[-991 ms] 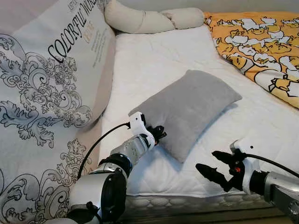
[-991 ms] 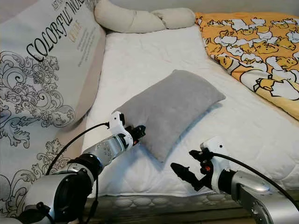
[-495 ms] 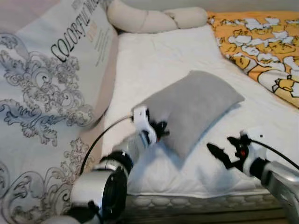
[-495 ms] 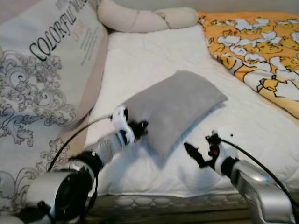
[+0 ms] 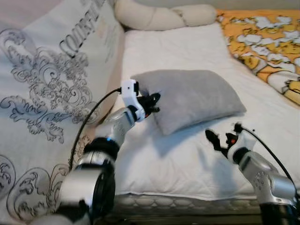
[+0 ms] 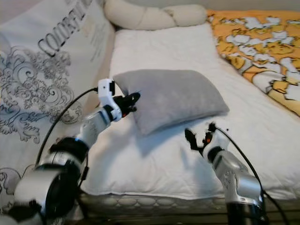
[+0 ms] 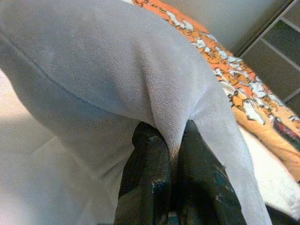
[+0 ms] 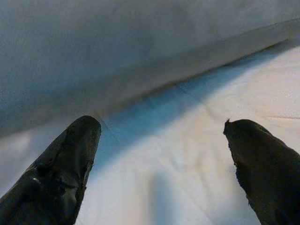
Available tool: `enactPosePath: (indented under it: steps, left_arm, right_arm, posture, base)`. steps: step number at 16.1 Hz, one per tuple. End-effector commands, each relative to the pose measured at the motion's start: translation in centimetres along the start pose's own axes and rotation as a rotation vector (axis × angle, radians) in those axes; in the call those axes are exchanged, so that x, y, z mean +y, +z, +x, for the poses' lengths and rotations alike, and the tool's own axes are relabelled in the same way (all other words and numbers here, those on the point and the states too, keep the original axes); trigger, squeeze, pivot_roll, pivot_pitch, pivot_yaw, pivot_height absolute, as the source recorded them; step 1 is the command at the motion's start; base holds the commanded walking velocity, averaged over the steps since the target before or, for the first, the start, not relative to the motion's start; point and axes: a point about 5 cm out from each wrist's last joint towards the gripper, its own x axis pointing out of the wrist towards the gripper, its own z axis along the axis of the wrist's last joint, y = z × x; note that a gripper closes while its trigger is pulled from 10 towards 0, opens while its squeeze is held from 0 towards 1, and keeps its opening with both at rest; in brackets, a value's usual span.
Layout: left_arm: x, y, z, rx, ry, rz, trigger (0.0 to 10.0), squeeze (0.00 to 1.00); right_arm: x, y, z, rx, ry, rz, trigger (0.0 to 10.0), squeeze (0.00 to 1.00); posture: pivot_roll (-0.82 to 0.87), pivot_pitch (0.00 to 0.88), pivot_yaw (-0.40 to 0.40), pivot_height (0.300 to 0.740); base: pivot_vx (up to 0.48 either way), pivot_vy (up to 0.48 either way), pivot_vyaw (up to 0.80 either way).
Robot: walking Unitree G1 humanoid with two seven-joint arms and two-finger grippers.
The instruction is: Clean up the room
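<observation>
**Pillow swung square on the bed**

The grey pillow (image 5: 192, 98) now lies crosswise on the white bed (image 5: 178, 159); a second ago it sat slanted, so our tidying pull is working. Our left tool (image 5: 152, 104) has its fingers (image 7: 145, 173) pinched shut on the pillow's left edge, a fold the left wrist view makes plain. Our right tool (image 5: 216, 139) hovers wide open and empty just beside the front edge, above the sheet.
</observation>
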Motion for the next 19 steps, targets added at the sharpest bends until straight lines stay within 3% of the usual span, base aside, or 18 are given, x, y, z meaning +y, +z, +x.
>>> enactPosePath:
  steps: [1,2,3,4,5,8,11,12,13,16,17,18,19]
  left_arm:
    - [0.0,0.6,-0.7,-0.004,-0.021,0.054,0.0,0.00]
    - [-0.3,0.0,-1.4,0.013,-0.050,0.096,0.0,0.00]
    - [-0.6,-0.3,-2.0,0.022,-0.065,0.095,0.0,0.00]
    - [-0.9,-0.4,-2.4,0.025,-0.079,0.097,0.0,0.00]
    - [-1.9,-0.5,-3.5,0.055,-0.150,0.106,0.0,0.00]
    - [-3.4,-0.5,-4.9,0.085,-0.253,0.130,0.0,0.00]
    - [-4.6,-1.3,-6.4,0.156,-0.336,0.159,0.0,0.00]
    - [-4.6,-1.4,-6.6,0.164,-0.331,0.168,0.0,0.00]
    - [-4.2,-1.6,-6.8,0.183,-0.297,0.201,0.0,0.00]
    - [-3.7,-1.7,-7.1,0.203,-0.257,0.238,0.0,0.00]
    - [-3.4,-1.8,-7.1,0.216,-0.234,0.262,0.0,0.00]
    - [-3.3,-1.8,-7.1,0.221,-0.226,0.268,0.0,0.00]
    - [-3.2,-1.9,-7.1,0.230,-0.218,0.283,0.0,0.00]
  right_arm:
    - [-0.4,0.0,0.3,-0.024,-0.021,0.108,10.0,0.00]
    - [-0.4,-0.1,0.7,-0.045,-0.010,0.244,10.0,0.09]
    - [-0.6,-0.3,1.0,-0.063,0.000,0.339,10.0,1.00]
    - [-0.7,-0.4,1.1,-0.070,0.001,0.387,10.0,1.00]
    - [-1.3,-1.0,2.1,-0.082,-0.010,0.564,10.0,1.00]
    - [-0.9,-2.2,3.4,-0.050,-0.001,0.700,10.0,1.00]
    - [0.7,-2.1,4.4,-0.061,0.128,0.865,10.0,1.00]
    - [0.9,-1.9,4.6,-0.068,0.153,0.891,10.0,0.38]
    - [1.3,-1.5,4.9,-0.072,0.197,0.929,10.0,0.00]
    - [1.3,-1.7,5.1,-0.050,0.197,0.888,10.0,0.00]
    - [1.2,-2.0,5.1,-0.033,0.178,0.856,5.4,0.00]
    - [1.1,-2.1,5.1,-0.028,0.172,0.847,5.4,0.00]
    - [0.8,-2.1,4.9,-0.026,0.179,0.843,2.5,0.00]
  posture:
    - [-0.12,0.000,0.088,0.740]
    - [-0.11,0.000,0.079,0.740]
    - [-0.10,0.000,0.072,0.740]
    - [-0.09,0.000,0.066,0.740]
    - [-0.06,0.000,0.057,0.740]
    - [-0.03,0.000,0.042,0.740]
    - [0.00,0.000,0.028,0.740]
    - [0.01,0.000,0.021,0.740]
    - [0.02,0.000,0.016,0.740]
    - [0.02,0.000,0.013,0.740]
    - [0.02,0.000,0.011,0.740]
    - [0.02,0.000,0.011,0.740]
    - [0.02,0.000,0.009,0.740]
  base:
    - [0.000,0.000,0.00]
    - [0.000,0.000,0.00]
    - [0.000,0.000,0.00]
    - [0.000,0.000,0.00]
    - [0.000,0.000,0.00]
    - [0.000,0.000,0.00]
    - [0.000,0.000,0.00]
    - [0.000,0.000,0.00]
    - [0.000,0.000,0.00]
    - [0.000,0.000,0.00]
    - [0.000,0.000,0.00]
    - [0.000,0.000,0.00]
    - [0.000,0.000,0.00]
